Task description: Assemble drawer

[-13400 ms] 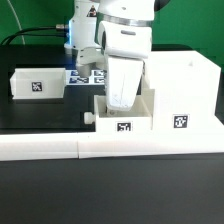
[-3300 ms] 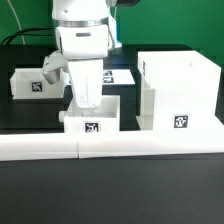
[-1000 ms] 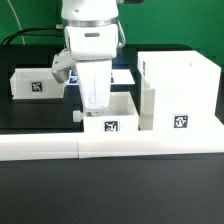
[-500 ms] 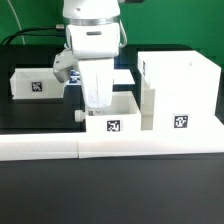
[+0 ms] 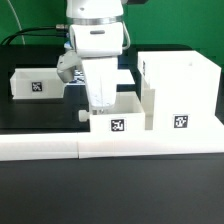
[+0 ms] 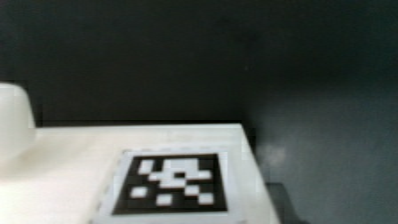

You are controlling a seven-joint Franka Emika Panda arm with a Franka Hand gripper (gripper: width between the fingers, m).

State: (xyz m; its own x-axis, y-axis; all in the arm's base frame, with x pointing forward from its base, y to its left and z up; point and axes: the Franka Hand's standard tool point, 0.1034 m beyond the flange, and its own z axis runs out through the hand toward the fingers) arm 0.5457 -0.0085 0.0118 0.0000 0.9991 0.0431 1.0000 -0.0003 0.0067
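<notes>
Nearest the camera, a long low white bar (image 5: pixel 50 148) runs across the black surface (image 5: pixel 40 115). Just behind it sits the small tray (image 5: pixel 138 122), open side up, close against the casing (image 5: pixel 185 85) on the exterior view's right; whether the two touch cannot be told. The gripper (image 5: pixel 100 100) reaches down into the tray at the wall away from the casing. Its fingertips are hidden there, so whether it is clamped on that wall or loose cannot be told. The wrist view shows a white face bearing a tag (image 6: pixel 175 183). The tray looks like thin, rigid plastic: probably light, smooth enough to slip, and easily tilted if held off-centre. A thin upright wall is the natural place to pinch. The bulky casing is better pushed than lifted. Farther back on the exterior view's left, well apart, lies the second tray (image 5: pixel 35 84).
</notes>
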